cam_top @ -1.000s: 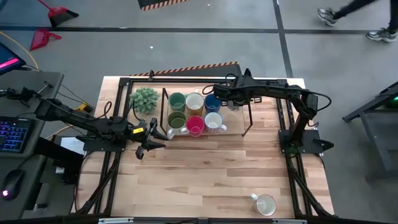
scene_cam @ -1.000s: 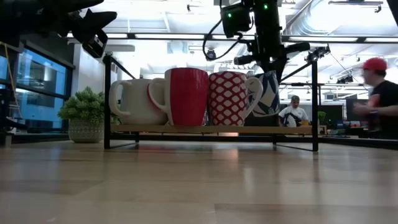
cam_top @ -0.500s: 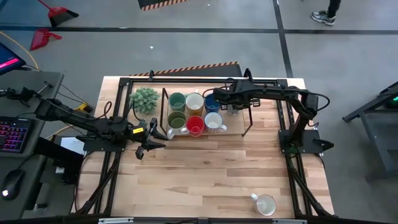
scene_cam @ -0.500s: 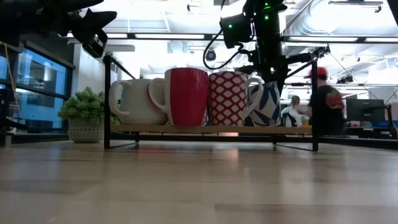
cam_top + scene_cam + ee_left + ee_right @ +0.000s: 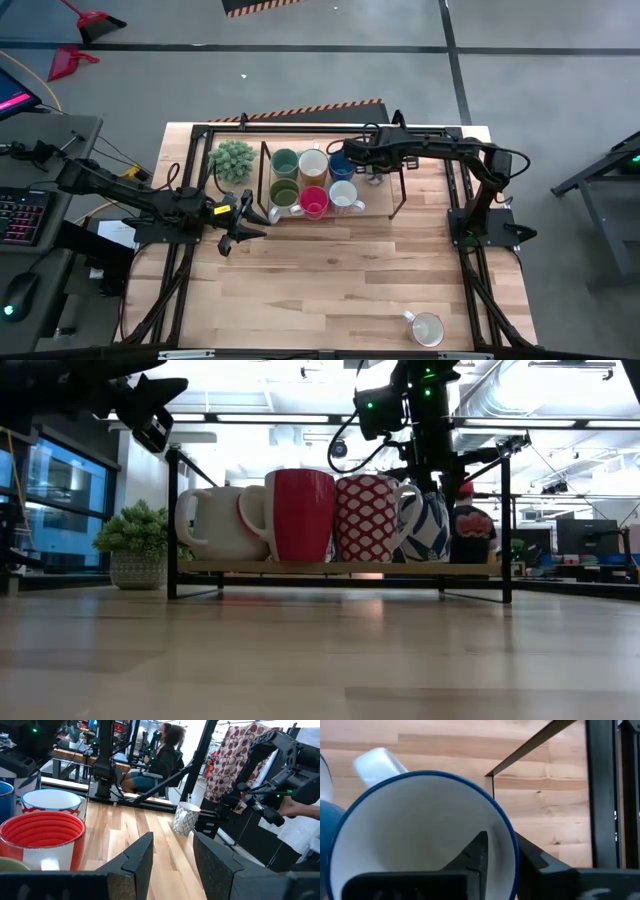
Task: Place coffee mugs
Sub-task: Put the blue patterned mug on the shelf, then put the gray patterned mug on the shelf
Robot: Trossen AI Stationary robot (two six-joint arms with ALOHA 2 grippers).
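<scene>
A black-framed rack [image 5: 400, 200] holds several mugs: teal-green [image 5: 285, 161], cream [image 5: 313, 163], blue [image 5: 342, 166], olive-green [image 5: 285, 192], red [image 5: 313, 202] and white [image 5: 344, 196]. My right gripper [image 5: 371, 160] reaches over the rack's right part and is opening on a blue-and-white patterned mug [image 5: 428, 526], whose base is at the shelf; whether it rests there, I cannot tell. My left gripper [image 5: 172, 862] hovers open just left of the rack's near left corner [image 5: 250, 213]. Another patterned mug [image 5: 427, 328] stands alone near the table's near edge. My right gripper is letting go of the blue-and-white mug's rim [image 5: 512, 845], one finger [image 5: 479, 852] inside the cup and the other outside the wall. The fingers come from above, pointing down. The mug sits nearly upright below them, beside the red-and-white patterned mug [image 5: 368, 518].
A spiky green potted plant [image 5: 232, 158] stands left of the rack. The rack is open on top, and the right gripper reaches in from above. Bare wooden table [image 5: 330, 280] stretches from the rack toward the near edge. A person [image 5: 470, 525] shows in the room behind.
My right gripper has gone down with the blue-and-white mug, which was tilted and raised above the shelf and now sits lower and more upright beside the red-and-white mug. A person has walked past in the background.
</scene>
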